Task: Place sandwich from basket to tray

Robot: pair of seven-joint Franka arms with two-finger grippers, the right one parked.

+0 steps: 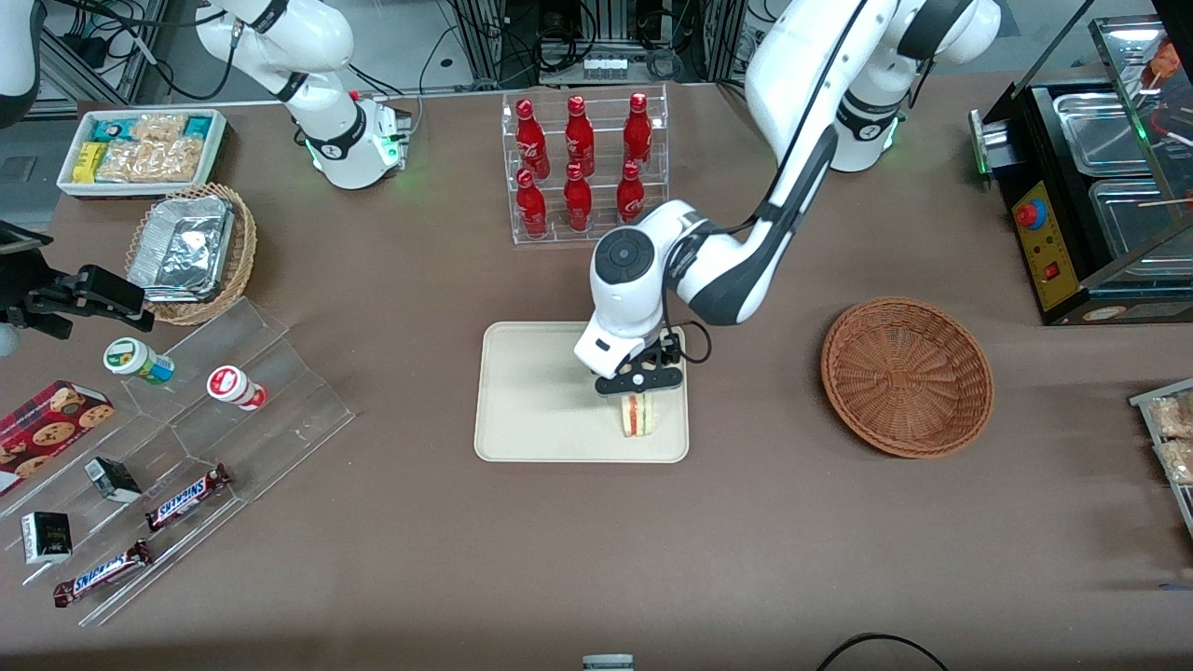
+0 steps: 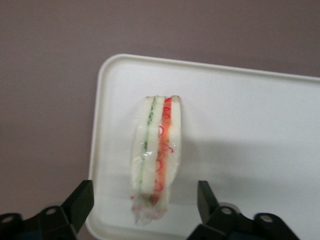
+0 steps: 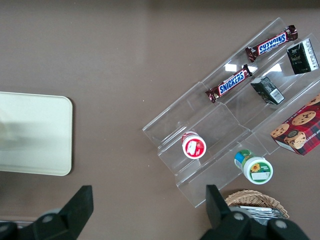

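Evidently released, the sandwich [image 2: 154, 160] stood on its edge on the tray [image 2: 250, 130], near the tray's corner toward the working arm's end and nearer the front camera. The gripper [image 1: 640, 384] was already well above and off it, its fingers [image 2: 80, 202] spread without touching the bread. The basket [image 1: 907, 375] lay empty on the worktop [image 1: 839, 559], well apart. Judged stage: placement complete, retreat under way. The next move would call for further withdrawal away from the tray.
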